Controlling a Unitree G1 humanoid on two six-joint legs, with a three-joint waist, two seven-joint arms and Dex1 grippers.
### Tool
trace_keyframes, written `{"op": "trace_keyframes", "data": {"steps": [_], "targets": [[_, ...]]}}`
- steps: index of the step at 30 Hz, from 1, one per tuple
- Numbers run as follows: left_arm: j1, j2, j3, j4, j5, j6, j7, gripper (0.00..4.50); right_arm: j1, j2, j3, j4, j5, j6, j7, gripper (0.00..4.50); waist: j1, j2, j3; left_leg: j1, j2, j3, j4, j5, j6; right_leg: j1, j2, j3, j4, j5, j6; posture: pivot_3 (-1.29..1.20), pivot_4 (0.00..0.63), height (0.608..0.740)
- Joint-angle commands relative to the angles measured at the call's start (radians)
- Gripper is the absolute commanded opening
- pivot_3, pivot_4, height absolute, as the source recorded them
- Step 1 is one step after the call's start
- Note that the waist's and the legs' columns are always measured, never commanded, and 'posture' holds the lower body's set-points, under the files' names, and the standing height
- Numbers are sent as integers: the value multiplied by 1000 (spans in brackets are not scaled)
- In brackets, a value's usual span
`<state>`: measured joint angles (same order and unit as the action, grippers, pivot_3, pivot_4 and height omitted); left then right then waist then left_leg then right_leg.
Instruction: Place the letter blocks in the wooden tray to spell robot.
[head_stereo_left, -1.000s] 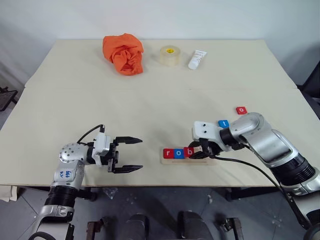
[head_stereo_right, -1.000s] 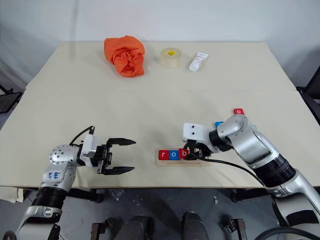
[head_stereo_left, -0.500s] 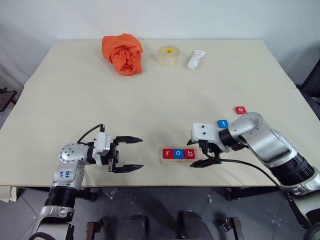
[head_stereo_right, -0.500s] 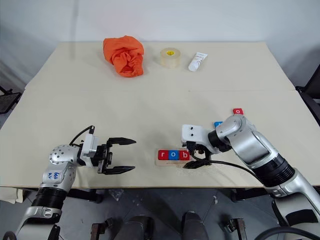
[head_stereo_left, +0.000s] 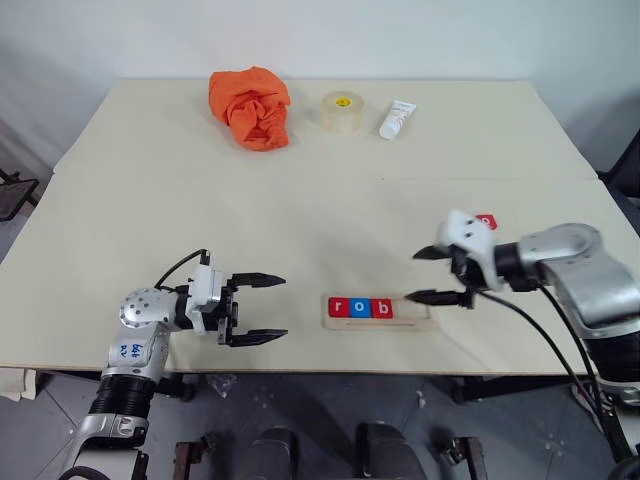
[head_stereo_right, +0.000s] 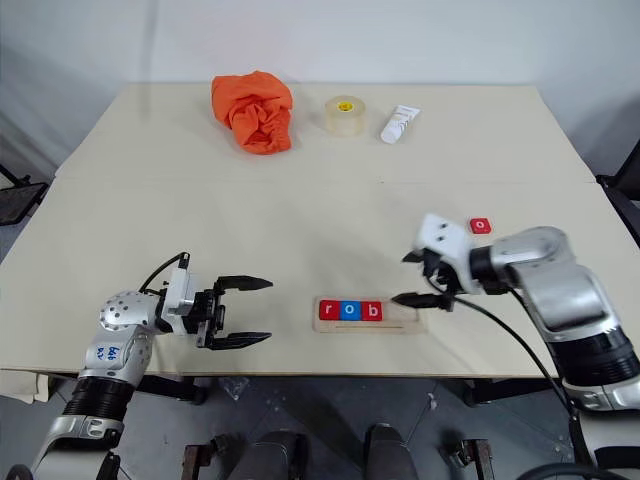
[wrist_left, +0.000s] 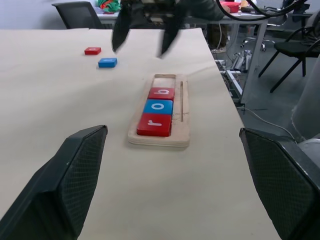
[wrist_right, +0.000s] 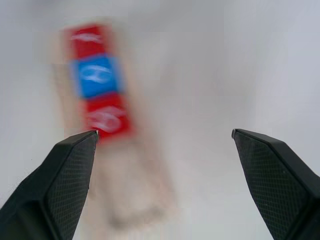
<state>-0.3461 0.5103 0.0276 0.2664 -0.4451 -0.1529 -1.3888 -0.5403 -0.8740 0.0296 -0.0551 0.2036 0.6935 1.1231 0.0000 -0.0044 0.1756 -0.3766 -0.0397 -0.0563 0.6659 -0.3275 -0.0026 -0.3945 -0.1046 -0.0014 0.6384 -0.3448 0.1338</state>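
Currently: wooden tray (head_stereo_left: 380, 311) near front bench edge, holding red r (head_stereo_left: 337, 307), blue o (head_stereo_left: 359, 307), red b (head_stereo_left: 381, 308). Red tile (head_stereo_right: 480, 226) and blue tile (wrist_left: 107, 62) loose toward right edge. Likely light, rigid, slick; best pinched across opposite edges. Right tool (head_stereo_left: 437, 276) wide open, empty; left tool (head_stereo_left: 262, 309) likewise.

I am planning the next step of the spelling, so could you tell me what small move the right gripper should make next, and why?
Probably carry the open, empty right gripper over to the loose red square letter tile marked o. The long pale wooden tray already holds the red r, blue o and red b tiles, so o comes next. The blue tile, presumably the t, lies beside it and goes last.
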Motion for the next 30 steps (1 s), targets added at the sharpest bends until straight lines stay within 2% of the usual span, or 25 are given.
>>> {"op": "trace_keyframes", "data": {"steps": [1, 4, 8, 17, 30], "targets": [[-12, -7, 6, -17, -13, 2, 8, 4500, 21, 6, -168, 64, 21, -53, -122, 4464, 0, 0, 0, 0, 0, 0, 0, 0, 0, 0, 0, 0, 0, 0, 0, 0, 150, 740], [-30, -18, 1, -5, -10, 4, 9, 4500, 58, 28, -262, 113, 22, -118, -216, 4464, -3, 0, 0, 0, 0, 0, 0, 0, 0, 0, 1, 0, 1, 0, 0, 0, 150, 740], [-55, -28, -9, 20, -9, 1, -15, 4500, 172, 27, -358, 115, 32, -145, -271, 4464, 2, 0, 0, 0, 0, 1, 0, 0, 0, 0, 1, 0, 2, 0, 0, 0, 150, 740], [-82, -25, -7, 58, -13, -1, -55, 4500, 452, 66, -558, -20, 158, -150, -281, 4464, -3, 0, 0, 2, 0, 3, 1, 0, 1, 1, 4, 3, 5, 0, 0, 0, 150, 740], [-74, -15, 15, 50, -23, 9, -77, 4500, 472, 74, -562, -45, 218, -138, -346, 4464, -1, 0, 0, 5, 1, 7, 1, 1, 1, 2, 3, 7, 5, 0, 0, 0, 150, 740]]}}
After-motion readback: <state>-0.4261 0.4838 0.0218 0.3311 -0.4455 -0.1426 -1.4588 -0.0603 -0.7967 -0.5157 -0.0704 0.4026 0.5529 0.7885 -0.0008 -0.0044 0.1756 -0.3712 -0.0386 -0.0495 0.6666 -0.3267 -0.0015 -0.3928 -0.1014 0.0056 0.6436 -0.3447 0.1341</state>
